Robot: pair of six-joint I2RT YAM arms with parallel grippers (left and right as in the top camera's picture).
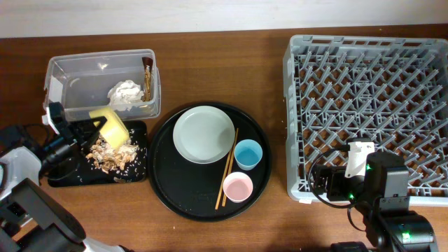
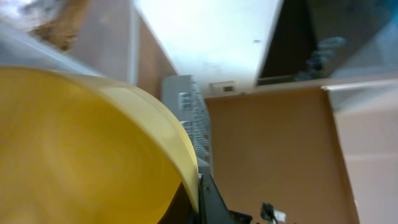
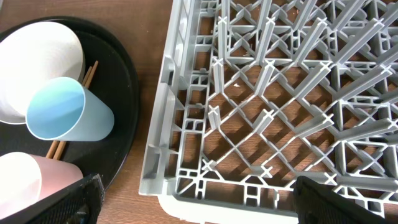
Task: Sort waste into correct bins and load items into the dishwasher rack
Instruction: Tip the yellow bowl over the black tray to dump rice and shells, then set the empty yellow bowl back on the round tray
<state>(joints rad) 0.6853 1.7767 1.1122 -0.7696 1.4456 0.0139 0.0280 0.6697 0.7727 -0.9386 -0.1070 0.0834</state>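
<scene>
1. Two arms are in view. The left arm works over the bins at the table's left side. The right arm sits at the near edge of the dishwasher rack (image 1: 367, 91).
2. Left gripper (image 1: 98, 127): closed on the small yellow bowl (image 1: 112, 126). It holds the bowl tilted and clear of the surface, above the shallow black tray (image 1: 66, 178). In the left wrist view the bowl fills the lower left of the frame and two dark fingertips show at its rim.
3. Food scraps (image 1: 112, 155): heaped on the shallow black tray, directly under and beside the bowl. Pale crumbs are scattered across the rest of the tray.
4. Clear tub (image 1: 59, 73): just behind the shallow black tray. It contains the crumpled tissue (image 1: 126, 93). The brown-gold wrapper (image 1: 148, 75) lies against its right wall.
5. Round black tray (image 1: 175, 189): between the bins and the rack.
   - The plate (image 1: 204, 134) lies on its far left part.
   - The chopsticks (image 1: 227, 168) lie along the plate's right edge.
   - The blue cup (image 1: 248, 154) stands mouth up just right of the chopsticks.
   - The pink cup (image 1: 237, 187) stands mouth up nearer the front rim.
6. Right gripper (image 3: 196, 186): fingers spread wide with nothing held between them. It hovers at the rack's near left corner, beside the round tray.
</scene>
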